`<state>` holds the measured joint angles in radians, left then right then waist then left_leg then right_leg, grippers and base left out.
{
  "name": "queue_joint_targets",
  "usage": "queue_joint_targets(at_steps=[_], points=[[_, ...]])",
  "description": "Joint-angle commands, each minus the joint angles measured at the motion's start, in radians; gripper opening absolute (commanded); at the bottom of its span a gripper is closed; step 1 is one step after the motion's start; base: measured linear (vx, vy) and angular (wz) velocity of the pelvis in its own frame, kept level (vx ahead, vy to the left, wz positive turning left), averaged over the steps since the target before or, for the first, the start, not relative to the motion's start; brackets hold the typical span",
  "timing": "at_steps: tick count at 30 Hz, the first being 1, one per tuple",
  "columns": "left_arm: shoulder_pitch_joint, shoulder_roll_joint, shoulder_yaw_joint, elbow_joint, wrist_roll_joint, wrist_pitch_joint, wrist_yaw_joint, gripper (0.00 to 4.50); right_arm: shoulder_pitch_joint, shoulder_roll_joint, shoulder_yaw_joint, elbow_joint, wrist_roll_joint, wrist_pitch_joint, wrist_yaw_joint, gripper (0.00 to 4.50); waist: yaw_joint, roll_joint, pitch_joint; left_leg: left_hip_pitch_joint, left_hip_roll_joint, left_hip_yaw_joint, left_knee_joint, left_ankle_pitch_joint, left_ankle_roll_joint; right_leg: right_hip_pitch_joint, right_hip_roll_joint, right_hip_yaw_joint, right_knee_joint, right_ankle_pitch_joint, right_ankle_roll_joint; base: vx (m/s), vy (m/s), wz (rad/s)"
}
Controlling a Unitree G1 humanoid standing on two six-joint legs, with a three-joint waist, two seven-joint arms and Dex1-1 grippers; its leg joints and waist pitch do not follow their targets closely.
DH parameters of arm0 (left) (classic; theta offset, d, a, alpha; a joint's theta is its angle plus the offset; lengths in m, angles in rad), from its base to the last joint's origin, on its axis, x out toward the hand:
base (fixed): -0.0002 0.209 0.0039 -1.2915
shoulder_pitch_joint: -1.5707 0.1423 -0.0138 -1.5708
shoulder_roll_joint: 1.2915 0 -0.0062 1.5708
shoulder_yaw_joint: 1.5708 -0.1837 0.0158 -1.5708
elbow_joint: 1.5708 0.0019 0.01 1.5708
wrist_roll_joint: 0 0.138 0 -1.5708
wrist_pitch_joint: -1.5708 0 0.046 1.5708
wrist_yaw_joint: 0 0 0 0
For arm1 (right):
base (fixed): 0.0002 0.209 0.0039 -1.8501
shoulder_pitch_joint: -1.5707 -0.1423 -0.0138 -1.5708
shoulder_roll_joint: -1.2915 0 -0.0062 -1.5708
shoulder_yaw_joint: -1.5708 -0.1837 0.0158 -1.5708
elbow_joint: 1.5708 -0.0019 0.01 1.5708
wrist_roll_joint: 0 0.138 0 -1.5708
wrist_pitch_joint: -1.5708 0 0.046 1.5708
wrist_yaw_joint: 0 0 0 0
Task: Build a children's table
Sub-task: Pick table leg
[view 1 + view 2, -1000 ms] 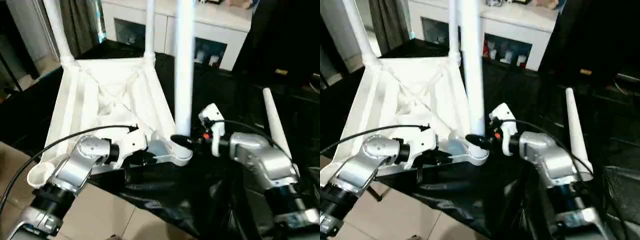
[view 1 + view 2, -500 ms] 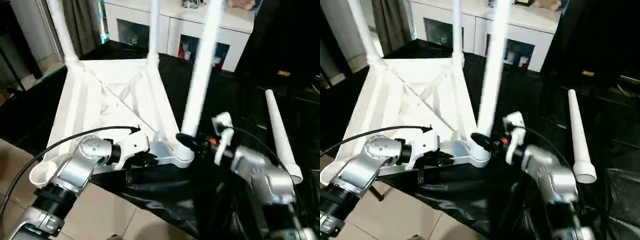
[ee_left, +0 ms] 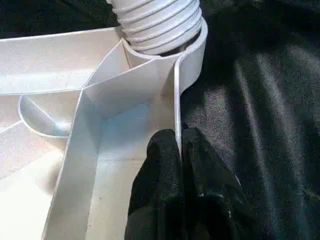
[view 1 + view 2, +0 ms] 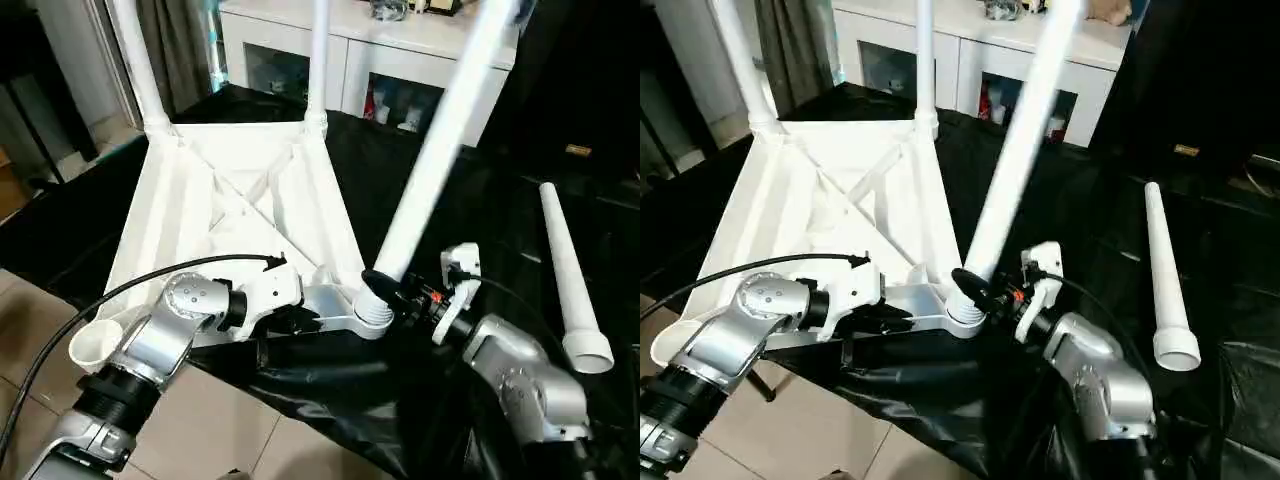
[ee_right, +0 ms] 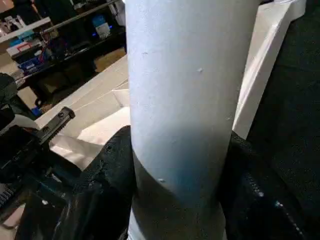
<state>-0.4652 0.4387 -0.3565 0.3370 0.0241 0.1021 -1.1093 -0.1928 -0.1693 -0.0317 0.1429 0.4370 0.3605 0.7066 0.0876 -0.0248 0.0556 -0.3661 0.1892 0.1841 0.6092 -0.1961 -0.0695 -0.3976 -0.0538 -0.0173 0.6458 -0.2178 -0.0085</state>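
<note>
The children's table top [image 4: 230, 200] lies upside down on black cloth, with two white legs [image 4: 135, 60] [image 4: 318, 60] standing in its far corners. A third leg [image 4: 440, 140] leans toward the right, its threaded end sitting in the near right corner socket [image 3: 162, 22]. My right gripper [image 4: 395, 290] is shut on this leg just above the socket, a black finger [image 5: 112, 170] on either side of it. My left gripper [image 3: 179, 145] is shut on the thin rim wall of the table top close to that socket. A fourth leg [image 4: 565, 270] lies loose on the cloth at the right.
A white cabinet [image 4: 400, 50] with glass-fronted compartments stands behind the table. The near left corner socket [image 4: 95, 345] hangs over the cloth's edge above the tiled floor [image 4: 250, 450]. A black cable [image 4: 120, 290] loops over my left forearm.
The leg in my right gripper has tipped from upright to leaning right at its top. My right forearm has dropped lower. The left gripper keeps its hold on the rim.
</note>
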Motion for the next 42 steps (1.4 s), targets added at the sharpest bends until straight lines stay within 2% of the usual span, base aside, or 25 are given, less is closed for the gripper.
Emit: queue_joint_targets(at_steps=[1,16,19,20,23,26,28,30,31,32,33,34,38,41,42], points=[[-0.037,0.005,0.014,0.007,0.005,-0.022,0.02,0.0,0.05,-0.012,-0.006,0.071,-0.044,0.0,-0.016,1.9,-0.006,0.019,-0.06,0.018,0.038,-0.017,-0.081,-0.226,-0.029,0.037,-0.073,0.039,-0.091,-0.151,-0.196,0.0,0.0,0.0],[-0.057,-0.002,0.02,0.059,0.015,-0.05,0.035,0.0,0.107,-0.049,-0.008,0.031,-0.059,-0.078,-0.022,1.9,-0.005,0.021,-0.059,0.016,0.039,-0.019,-0.085,-0.25,-0.023,0.035,-0.073,0.04,-0.097,-0.186,-0.179,0.0,0.0,0.0],[-0.059,-0.003,0.021,0.066,0.016,-0.057,0.036,0.0,0.116,-0.063,0.003,-0.001,-0.07,-0.093,-0.023,1.9,-0.006,0.02,-0.056,0.015,0.039,-0.021,-0.088,-0.273,-0.023,0.034,-0.075,0.04,-0.103,-0.236,-0.166,0.0,0.0,0.0],[-0.061,-0.005,0.02,0.068,0.017,-0.057,0.037,0.0,0.114,-0.073,0.014,-0.019,-0.079,-0.098,-0.02,1.9,-0.007,0.023,-0.055,0.015,0.038,-0.022,-0.089,-0.28,-0.025,0.034,-0.076,0.041,-0.105,-0.267,-0.158,0.0,0.0,0.0],[-0.063,-0.006,0.019,0.071,0.018,-0.058,0.038,0.0,0.112,-0.088,0.033,-0.046,-0.097,-0.1,-0.012,1.9,-0.008,0.02,-0.053,0.015,0.038,-0.023,-0.089,-0.289,-0.025,0.03,-0.077,0.042,-0.111,-0.324,-0.141,0.0,0.0,0.0],[-0.065,-0.006,0.019,0.075,0.017,-0.062,0.038,0.0,0.107,-0.1,0.054,-0.063,-0.112,-0.095,-0.006,1.9,-0.007,0.021,-0.055,0.014,0.04,-0.022,-0.089,-0.265,-0.021,0.031,-0.075,0.043,-0.107,-0.278,-0.148,0.0,0.0,0.0],[-0.069,-0.01,0.017,0.081,0.018,-0.065,0.039,0.0,0.09,-0.115,0.081,-0.064,-0.133,-0.095,-0.001,1.9,-0.008,0.016,-0.056,0.011,0.039,-0.02,-0.088,-0.25,-0.017,0.032,-0.074,0.042,-0.105,-0.253,-0.151,0.0,0.0,0.0],[-0.069,-0.01,0.017,0.082,0.018,-0.067,0.039,0.0,0.083,-0.12,0.09,-0.065,-0.135,-0.089,-0.002,1.9,-0.009,0.018,-0.056,0.01,0.038,-0.02,-0.086,-0.242,-0.014,0.033,-0.075,0.042,-0.104,-0.246,-0.153,0.0,0.0,0.0],[-0.067,-0.009,0.017,0.079,0.016,-0.067,0.037,0.0,0.071,-0.127,0.101,-0.065,-0.139,-0.084,0.002,1.9,-0.009,0.015,-0.056,0.009,0.038,-0.02,-0.086,-0.237,-0.011,0.035,-0.075,0.042,-0.103,-0.245,-0.154,0.0,0.0,0.0],[-0.066,-0.008,0.016,0.076,0.015,-0.067,0.035,0.0,0.062,-0.133,0.112,-0.066,-0.145,-0.078,0.007,1.9,-0.009,0.016,-0.056,0.01,0.038,-0.02,-0.086,-0.237,-0.011,0.033,-0.074,0.042,-0.104,-0.246,-0.154,0.0,0.0,0.0],[-0.064,-0.007,0.016,0.074,0.014,-0.068,0.033,0.0,0.051,-0.142,0.124,-0.062,-0.155,-0.075,0.015,1.9,-0.011,0.011,-0.055,0.01,0.038,-0.019,-0.087,-0.238,-0.009,0.033,-0.073,0.041,-0.104,-0.251,-0.153,0.0,0.0,0.0],[-0.062,-0.005,0.016,0.071,0.013,-0.068,0.03,0.0,0.04,-0.15,0.137,-0.057,-0.164,-0.072,0.026,1.9,-0.011,0.014,-0.054,0.01,0.038,-0.019,-0.087,-0.245,-0.01,0.032,-0.074,0.041,-0.105,-0.268,-0.152,0.0,0.0,0.0],[-0.055,-0.001,0.011,0.062,0.01,-0.068,0.017,0.0,0.007,-0.175,0.17,-0.033,-0.18,-0.052,0.062,1.9,-0.013,0.008,-0.053,0.01,0.039,-0.019,-0.086,-0.245,-0.008,0.031,-0.076,0.043,-0.108,-0.298,-0.142,0.0,0.0,0.0],[-0.051,0.003,0.004,0.05,0.002,-0.066,-0.008,0.0,-0.04,-0.206,0.217,0.015,-0.199,-0.032,0.119,1.9,-0.016,0.008,-0.053,0.009,0.038,-0.019,-0.086,-0.243,-0.006,0.032,-0.076,0.042,-0.107,-0.302,-0.145,0.0,0.0,0.0],[-0.051,0.003,0.004,0.05,0.002,-0.066,-0.008,0.0,-0.041,-0.206,0.218,0.016,-0.2,-0.032,0.12,1.9,-0.018,0.007,-0.053,0.009,0.038,-0.019,-0.086,-0.244,-0.006,0.032,-0.076,0.042,-0.107,-0.306,-0.145,0.0,0.0,0.0]])
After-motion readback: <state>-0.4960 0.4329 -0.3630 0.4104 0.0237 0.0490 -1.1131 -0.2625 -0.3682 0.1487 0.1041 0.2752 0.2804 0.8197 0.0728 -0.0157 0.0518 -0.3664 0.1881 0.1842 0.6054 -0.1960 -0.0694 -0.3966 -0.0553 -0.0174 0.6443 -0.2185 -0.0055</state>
